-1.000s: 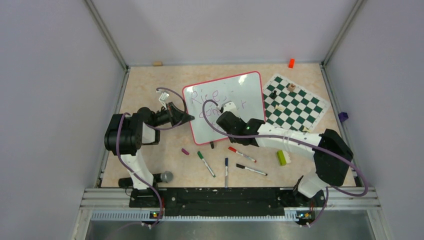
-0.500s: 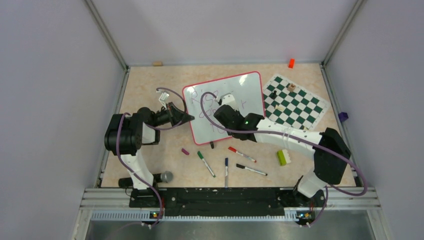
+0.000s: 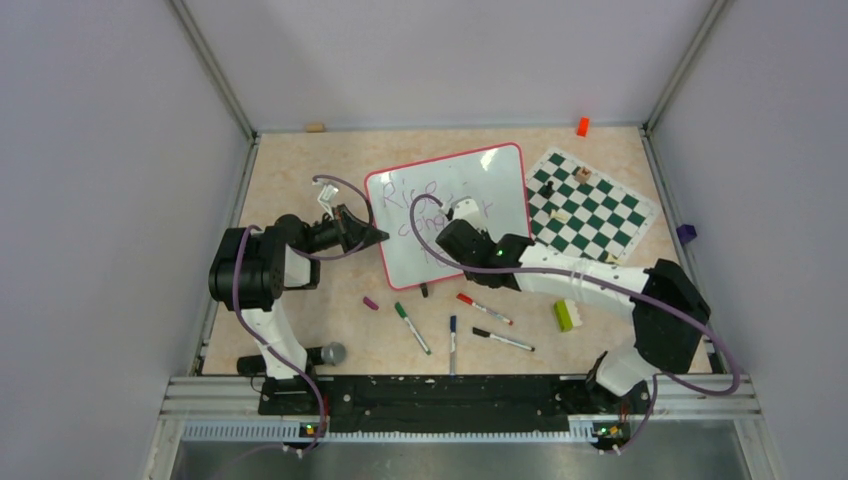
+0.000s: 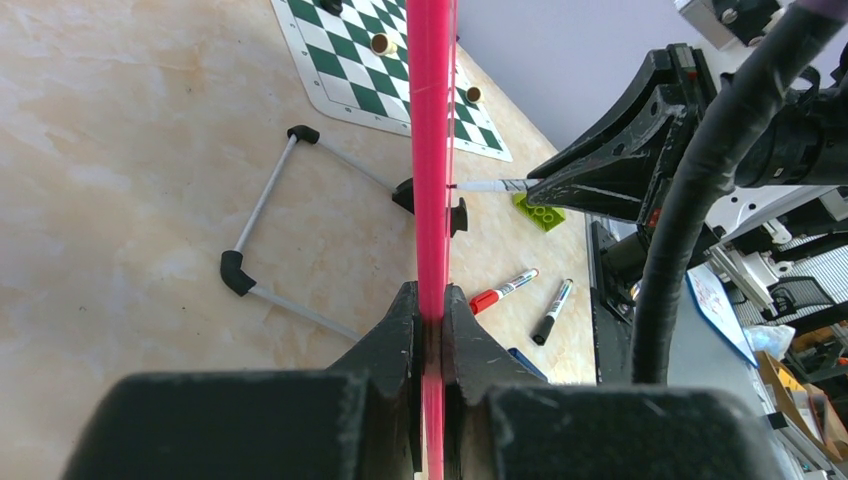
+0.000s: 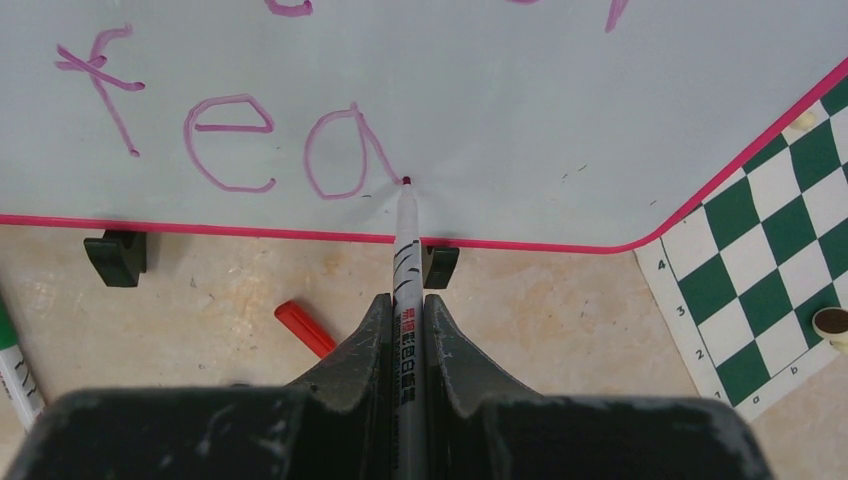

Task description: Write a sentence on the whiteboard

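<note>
The whiteboard [image 3: 492, 176] stood propped up near the middle of the surface [image 3: 300, 170], resting on its two black feet [image 5: 114, 256]. A grey wire stand [image 4: 262, 235] was behind it, and the green-and-white chess mat [image 3: 592, 208] lay just beside its right edge. The left tool [image 4: 431, 300] was pinched tight on the board's pink rim at the left edge. In the left wrist view that rim ran edge-on straight up between the fingers, with no gap to be seen. Over on the other side, the right tool [image 5: 405, 312] was clamped shut around a white marker [image 5: 405, 240], its barrel poking out between the fingers. And the tip was right on the board, touching the glossy face just above the lower rim. The sentence [image 5: 228, 140] showed in thin purple strokes. The right wrist view caught "fea" on the bottom line, with the marker tip sitting at the foot of the "a". The top view gave fainter words on the lines above, too small to read surely. In front of the board a green-capped marker [image 3: 411, 327] and a red-capped marker [image 3: 484, 308] lay loose on the surface, apart from each other. A green block [image 3: 566, 315] sat off to their right, under the right arm.
</note>
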